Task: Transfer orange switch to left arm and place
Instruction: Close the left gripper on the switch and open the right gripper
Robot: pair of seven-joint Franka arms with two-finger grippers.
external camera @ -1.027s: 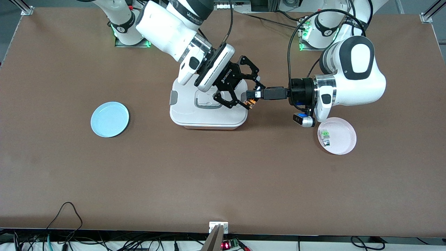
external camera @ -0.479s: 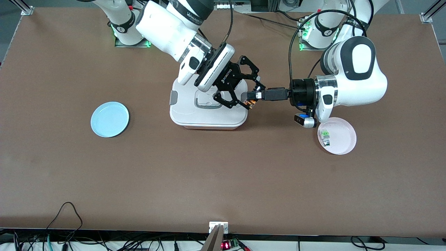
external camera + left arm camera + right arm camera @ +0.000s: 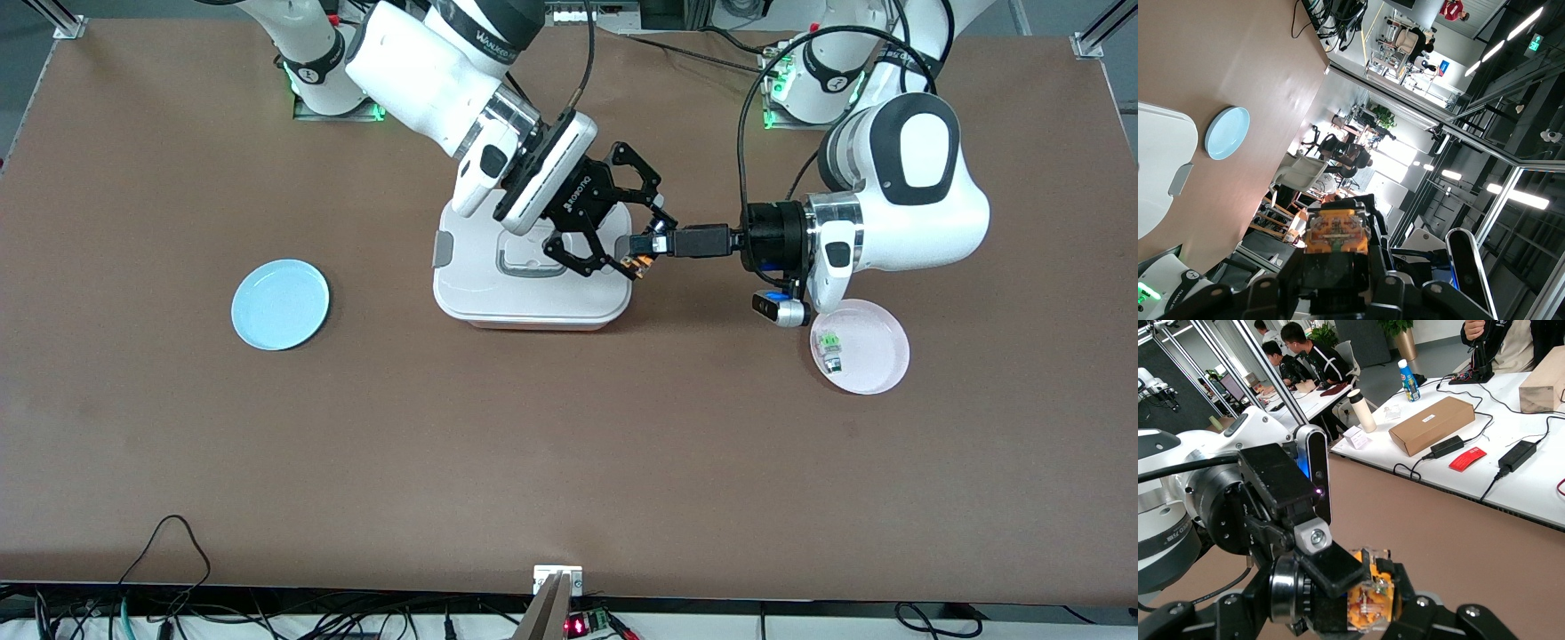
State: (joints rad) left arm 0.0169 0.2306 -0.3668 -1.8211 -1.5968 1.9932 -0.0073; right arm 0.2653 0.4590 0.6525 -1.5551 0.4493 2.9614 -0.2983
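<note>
Nearest the front camera, pink plate (image 3: 867, 356) is sitting on the counter (image 3: 569, 462) toward the left arm's end, carrying a green and white switch (image 3: 829, 347); blue plate (image 3: 280, 304) is lying toward the right arm's end, well apart from everything else. Box (image 3: 524, 289) is sitting mid-counter, between the two plates and a bit farther from the camera, lid on, grey handle up. Handover is happening in the air, over the box edge on the left arm's side. Left hand (image 3: 652, 244) is reaching in level from its arm, slim fingers pinched narrow on the orange switch (image 3: 635, 261); left wrist view is showing the switch (image 3: 1337, 230) clamped at its black end with the orange body sticking out. Right hand (image 3: 642, 247) is coming down at a slant from over the box, claw fingers around the same switch; right wrist view is showing the orange body (image 3: 1369, 600) sitting between the claw fingertips (image 3: 1421, 608), but contact isn't resolvable there, so can't tell whether the right hand is gripping yet. Both hands are touching or just beside each other at the switch. Switch is clear of the box lid, not resting on it.
</note>
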